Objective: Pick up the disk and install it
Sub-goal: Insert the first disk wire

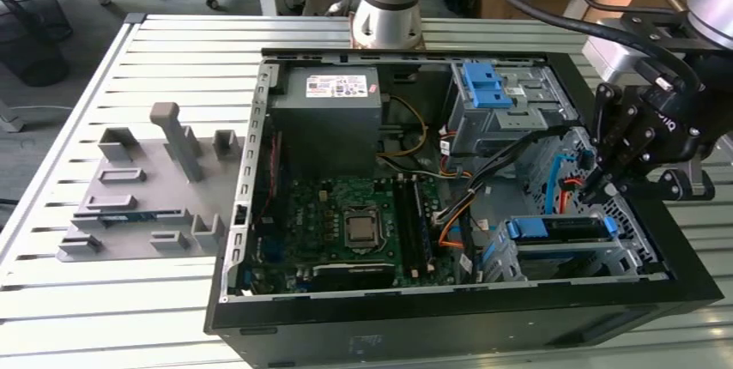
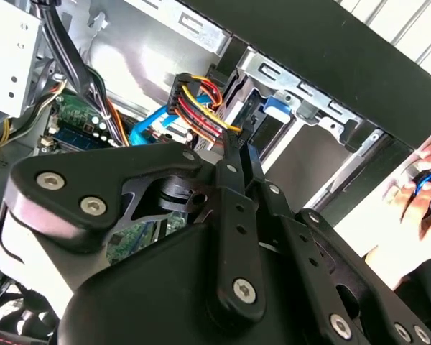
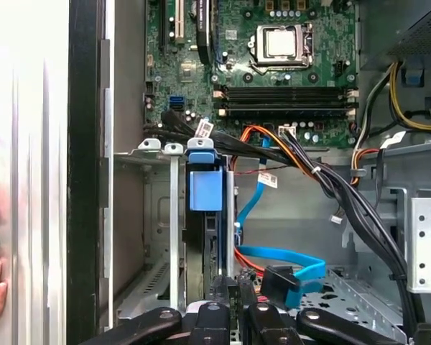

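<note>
Blue plastic edges the disk (image 1: 558,230), which we see seated on its side in the grey metal drive cage (image 1: 572,257) at the corner of the open computer case (image 1: 458,317) on the exterior view's right; in the first wrist view the same disk (image 3: 203,190) stands edge-on in its slot, its blue tab facing the camera. We find the gripper (image 1: 596,187) hanging inside the case just beside that bay, its black fingers pointing down, and in both wrist views the linkages converge toward the disk's frame; the fingers (image 2: 233,154) look drawn close together, but we cannot tell whether they are pinching the frame or merely resting near it. A blue data cable (image 3: 284,262) lies looped on the case floor close to the gripper, and a bundle of red, yellow and black wires (image 2: 201,108) runs past the fingertips. The green motherboard (image 1: 343,227) fills the case's middle, with the grey power supply (image 1: 332,99) above it in the exterior view. On the slatted table (image 1: 69,94), well apart on the exterior view's left, sits a grey fixture (image 1: 149,189). A person's hand (image 2: 424,187) shows beyond the case wall.
</note>
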`<state>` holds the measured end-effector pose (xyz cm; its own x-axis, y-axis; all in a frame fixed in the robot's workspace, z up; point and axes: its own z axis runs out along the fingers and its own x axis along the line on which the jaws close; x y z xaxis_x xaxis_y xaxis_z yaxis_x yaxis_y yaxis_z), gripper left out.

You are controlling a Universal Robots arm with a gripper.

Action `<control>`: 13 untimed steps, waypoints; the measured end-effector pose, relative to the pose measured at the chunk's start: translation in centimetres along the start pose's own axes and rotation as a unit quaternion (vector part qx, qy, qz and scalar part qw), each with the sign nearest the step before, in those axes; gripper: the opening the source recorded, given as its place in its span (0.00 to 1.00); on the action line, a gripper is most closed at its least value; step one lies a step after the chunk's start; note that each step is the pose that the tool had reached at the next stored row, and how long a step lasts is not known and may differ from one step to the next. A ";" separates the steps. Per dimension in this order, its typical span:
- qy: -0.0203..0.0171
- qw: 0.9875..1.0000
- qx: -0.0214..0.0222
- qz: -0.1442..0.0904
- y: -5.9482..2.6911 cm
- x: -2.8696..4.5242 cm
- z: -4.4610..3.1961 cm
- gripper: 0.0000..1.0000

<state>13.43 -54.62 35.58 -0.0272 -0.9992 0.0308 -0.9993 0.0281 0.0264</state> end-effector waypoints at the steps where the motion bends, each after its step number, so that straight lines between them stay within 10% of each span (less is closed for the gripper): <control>1: 0.000 1.000 0.000 0.000 0.04 0.07 0.16 0.17; 13: -0.001 1.000 -0.001 0.017 0.10 0.26 1.09 0.17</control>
<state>13.29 -54.91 34.50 -0.0621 -0.9976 0.0306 -0.9976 0.0630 0.0275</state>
